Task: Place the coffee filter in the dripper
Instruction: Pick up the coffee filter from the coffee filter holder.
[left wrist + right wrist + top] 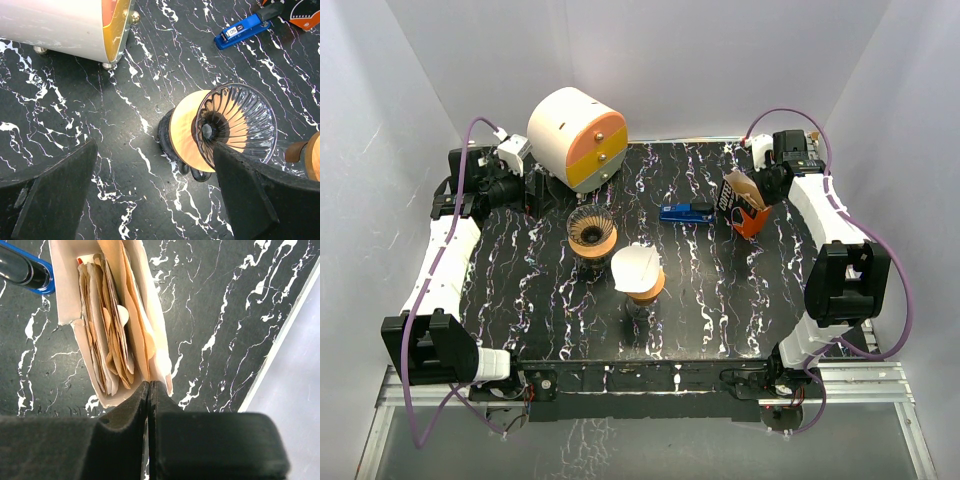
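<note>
The right gripper (pixel 150 389) had its fingers pressed flat together, tips at the near rim of an open filter box (pixel 65 300). Whether any paper was pinched between them could not be told. Only the right wrist view looked down into that box, where the brown and white coffee filters (pixel 112 340) stood packed on edge just beyond the fingertips.

The left gripper (pixel 154 150) held its fingers wide apart above the black marbled table (pixel 60 110). The glass dripper (pixel 240 120), on its wooden collar, sat beside the right finger and was partly hidden by it.

Only the overhead view showed the two arms well apart. In it a blue stapler (pixel 685 212) lay between box and dripper. A second dripper (pixel 645 288), topped by a white filter (pixel 635 265), stood nearer the front, and a white and orange drum (pixel 577 138) stood at the back.
</note>
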Robot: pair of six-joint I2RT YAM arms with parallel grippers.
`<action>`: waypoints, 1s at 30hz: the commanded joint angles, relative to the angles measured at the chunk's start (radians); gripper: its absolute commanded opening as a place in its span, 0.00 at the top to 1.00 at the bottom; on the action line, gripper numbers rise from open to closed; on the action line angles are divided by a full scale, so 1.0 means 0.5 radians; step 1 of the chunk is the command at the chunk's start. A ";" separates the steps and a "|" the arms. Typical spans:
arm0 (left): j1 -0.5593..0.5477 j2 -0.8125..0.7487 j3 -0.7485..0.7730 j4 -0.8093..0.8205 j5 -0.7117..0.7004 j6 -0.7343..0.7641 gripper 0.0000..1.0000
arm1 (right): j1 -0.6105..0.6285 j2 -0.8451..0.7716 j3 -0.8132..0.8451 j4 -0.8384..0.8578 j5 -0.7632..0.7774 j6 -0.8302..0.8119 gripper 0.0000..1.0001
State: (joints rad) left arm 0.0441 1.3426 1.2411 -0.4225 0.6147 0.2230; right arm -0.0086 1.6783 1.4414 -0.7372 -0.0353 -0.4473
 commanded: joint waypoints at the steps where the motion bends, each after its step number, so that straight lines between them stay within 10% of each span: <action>1: 0.018 -0.085 -0.019 0.020 0.066 -0.014 0.01 | 0.005 -0.051 -0.002 0.129 0.046 -0.024 1.00; 30: 0.019 -0.098 -0.043 0.038 0.107 -0.038 0.01 | 0.005 -0.339 -0.027 -0.079 -0.137 0.052 1.00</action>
State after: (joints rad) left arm 0.0467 1.3422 1.2247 -0.4149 0.6334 0.2089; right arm -0.0082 1.5551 1.4414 -0.7624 -0.0830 -0.4374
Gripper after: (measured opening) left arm 0.986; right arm 0.008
